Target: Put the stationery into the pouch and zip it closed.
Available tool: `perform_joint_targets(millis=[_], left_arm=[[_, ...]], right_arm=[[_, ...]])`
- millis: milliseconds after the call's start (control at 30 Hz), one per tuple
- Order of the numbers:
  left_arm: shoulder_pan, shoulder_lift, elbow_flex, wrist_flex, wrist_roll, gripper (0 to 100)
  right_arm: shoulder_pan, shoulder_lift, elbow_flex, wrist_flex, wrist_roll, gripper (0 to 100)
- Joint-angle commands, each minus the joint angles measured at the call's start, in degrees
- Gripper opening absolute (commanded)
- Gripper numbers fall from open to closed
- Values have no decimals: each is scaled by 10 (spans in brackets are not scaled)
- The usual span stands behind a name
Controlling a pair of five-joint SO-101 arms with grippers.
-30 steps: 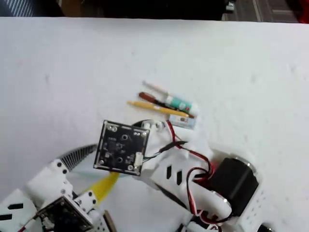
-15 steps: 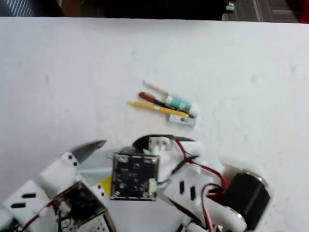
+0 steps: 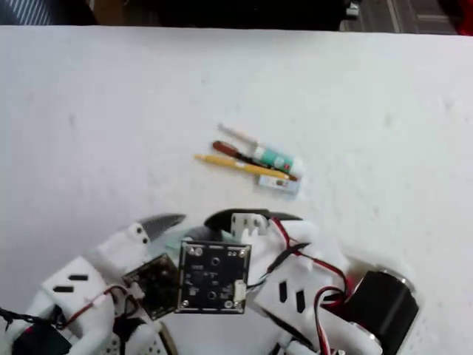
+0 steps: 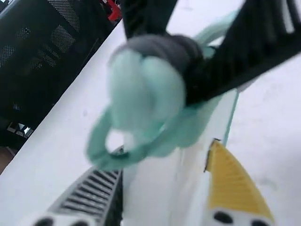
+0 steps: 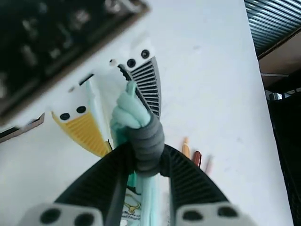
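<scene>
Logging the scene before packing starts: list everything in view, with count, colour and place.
table: one, white, under everything.
yellow pencil: one, yellow, in the cluster at mid-table.
brown pen: one, dark brown, beside the pencil.
pale pen: one, pinkish white, on the far side of the cluster.
tube: one, green and white, against the brown pen.
eraser: one, white and blue, by the pencil's end.
pouch: one, pale with a teal edge, under the arms.
pull cord: one, teal with a grey sleeve, at the pouch.
right tool: one, black, shut on the cord's sleeve.
left tool: one, with one striped grey finger and one yellow, open over the pouch.
</scene>
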Motion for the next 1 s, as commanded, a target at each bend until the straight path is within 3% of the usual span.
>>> perform_joint_targets(millis=[0,100,167,333,467,633,767,967], left_arm=[[6,15,-8,-47,0,103],[7,15,-9,-91,0,20],[8,16,-5,-108,3,28],[6,19,-3,-187,131,24],[5,19,68,-341,238,24],[-36,18,206,-494,263,24],[-44,15,245,-484,327,24],[-49,15,191,-357,316,34]], right_arm=[[36,-4,-2,-35,5,17],[87,-4,-1,-60,4,17],[116,-4,-1,-79,-27,17],[160,-6,-3,-128,-92,16],[162,-4,-4,-154,-93,16],[163,-3,1,-160,-91,16],[164,-2,6,-150,-91,16],[164,-3,78,-153,-91,16]])
